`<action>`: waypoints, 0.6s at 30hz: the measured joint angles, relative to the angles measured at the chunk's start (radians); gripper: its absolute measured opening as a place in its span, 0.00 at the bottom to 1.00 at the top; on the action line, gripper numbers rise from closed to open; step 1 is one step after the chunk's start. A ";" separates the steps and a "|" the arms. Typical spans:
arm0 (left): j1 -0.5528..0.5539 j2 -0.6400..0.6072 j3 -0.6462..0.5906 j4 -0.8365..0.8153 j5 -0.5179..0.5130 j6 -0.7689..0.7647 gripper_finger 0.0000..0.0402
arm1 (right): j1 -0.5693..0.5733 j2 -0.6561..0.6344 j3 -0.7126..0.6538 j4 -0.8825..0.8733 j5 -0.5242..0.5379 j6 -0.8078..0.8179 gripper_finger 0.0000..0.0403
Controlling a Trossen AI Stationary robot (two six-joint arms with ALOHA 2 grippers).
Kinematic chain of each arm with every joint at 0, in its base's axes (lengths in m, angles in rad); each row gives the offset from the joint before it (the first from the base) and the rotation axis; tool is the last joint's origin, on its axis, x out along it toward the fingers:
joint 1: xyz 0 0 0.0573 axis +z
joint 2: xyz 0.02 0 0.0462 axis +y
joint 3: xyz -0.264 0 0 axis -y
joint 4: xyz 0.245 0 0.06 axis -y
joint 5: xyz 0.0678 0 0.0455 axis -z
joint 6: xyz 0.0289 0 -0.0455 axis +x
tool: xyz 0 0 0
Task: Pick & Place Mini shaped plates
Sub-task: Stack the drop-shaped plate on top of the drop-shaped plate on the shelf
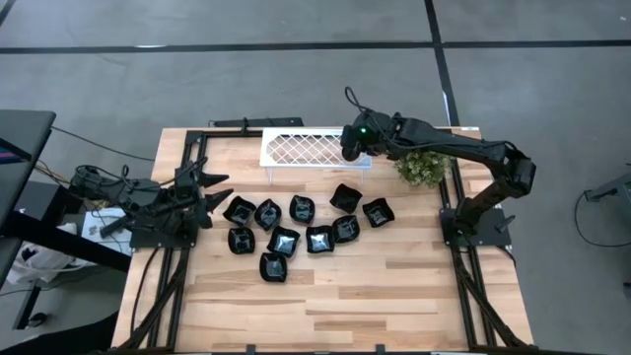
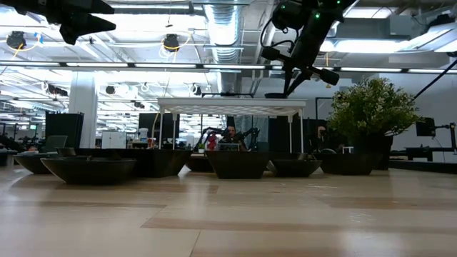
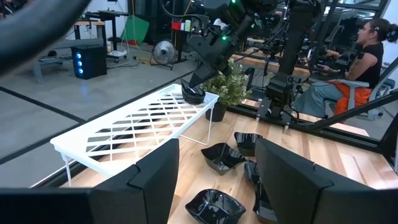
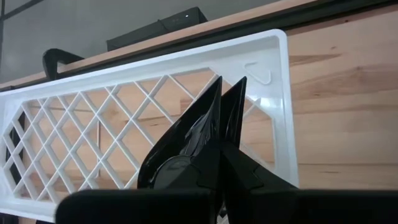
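A pale wooden table (image 1: pixel 325 296) with a black metal frame stands on a grey floor crossed by dark lines, and the low view looks past it into an open office hall with ceiling ducts, strip lights and desks. A person (image 3: pixel 367 56) sits in a chair beyond the table in the left wrist view. Ten mini shaped plates (image 1: pixel 284 240), glossy and black, lie loosely clustered at the middle of the table in the high view, running from about nine o'clock to three o'clock of the centre. One white lattice tray (image 1: pixel 308 148) on thin legs stands at twelve o'clock along the far edge, and one green plant (image 1: pixel 424 168) sits toward two o'clock just beside it. The right gripper (image 1: pixel 355 146) reaches over the tray's right end, its fingers closed narrowly at a small stack of nested plates on the lattice; the left wrist view shows that stack (image 3: pixel 193 94) at the tray's far end. The left gripper (image 1: pixel 210 189) waits at nine o'clock at the table's left edge, fingers spread wide and holding nothing.
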 joint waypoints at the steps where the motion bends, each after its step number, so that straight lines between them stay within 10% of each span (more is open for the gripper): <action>1: 0.000 0.000 0.000 0.000 0.000 0.000 0.53 | 0.000 0.000 0.000 0.000 0.000 0.000 0.00; 18: 0.000 0.000 0.000 0.000 0.000 0.000 0.53 | -0.008 -0.002 0.000 -0.052 -0.053 -0.027 0.10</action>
